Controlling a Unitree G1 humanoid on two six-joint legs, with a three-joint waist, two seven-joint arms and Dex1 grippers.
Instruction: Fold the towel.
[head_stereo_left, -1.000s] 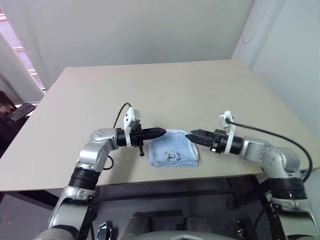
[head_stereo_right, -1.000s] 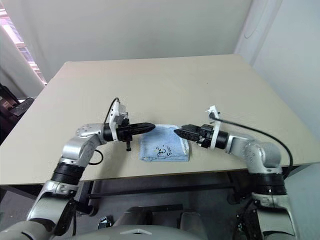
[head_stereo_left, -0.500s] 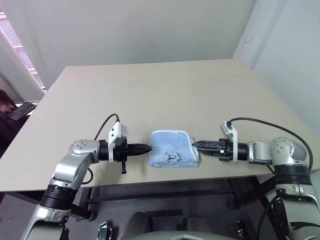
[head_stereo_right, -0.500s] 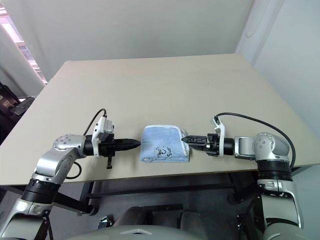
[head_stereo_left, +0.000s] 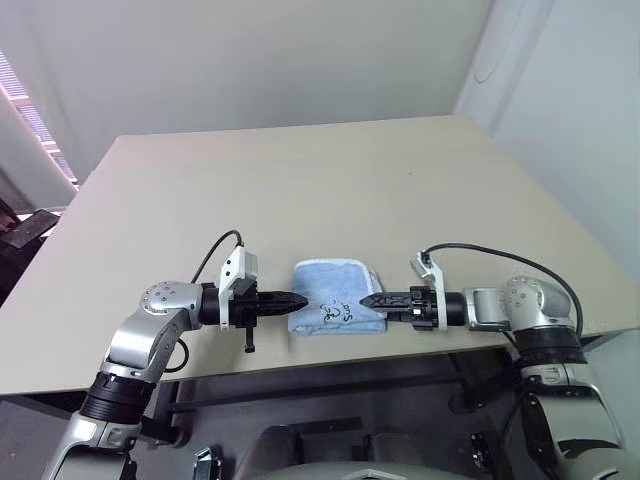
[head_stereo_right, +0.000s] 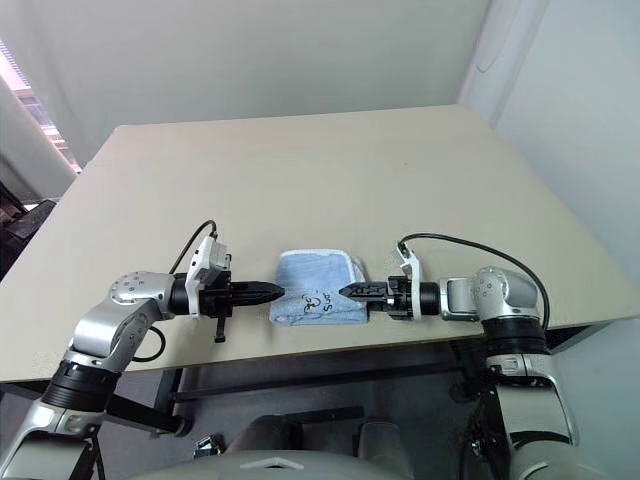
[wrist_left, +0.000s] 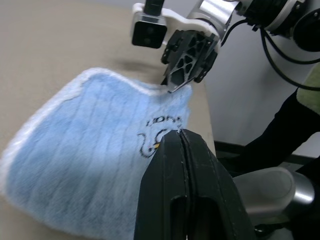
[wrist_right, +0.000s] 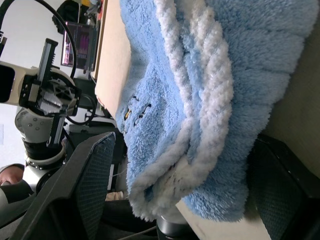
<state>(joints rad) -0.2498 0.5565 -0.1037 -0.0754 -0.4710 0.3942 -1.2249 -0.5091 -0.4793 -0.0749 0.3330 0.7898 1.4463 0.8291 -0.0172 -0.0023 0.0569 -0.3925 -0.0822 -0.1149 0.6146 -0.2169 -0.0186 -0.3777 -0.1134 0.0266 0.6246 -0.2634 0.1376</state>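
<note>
Left eye view, one towel (head_stereo_left: 334, 305) folded on the worktop (head_stereo_left: 300, 190) near its front edge, two hands level at its sides, left hand (head_stereo_left: 300, 299) clenched and empty, right hand (head_stereo_left: 366, 299) spread wide around the towel's edge, not clamped

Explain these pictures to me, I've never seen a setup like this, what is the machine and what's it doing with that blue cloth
This is a humanoid robot seen from its own cameras. Two pictures look down from its head over a table; the other two come from a camera on each wrist. A folded towel lies near the table's front edge. The left gripper, fingers shut, points at one side of it. The right gripper is at the opposite side, its fingers spread either side of the towel's edge. Neither holds it.
</note>
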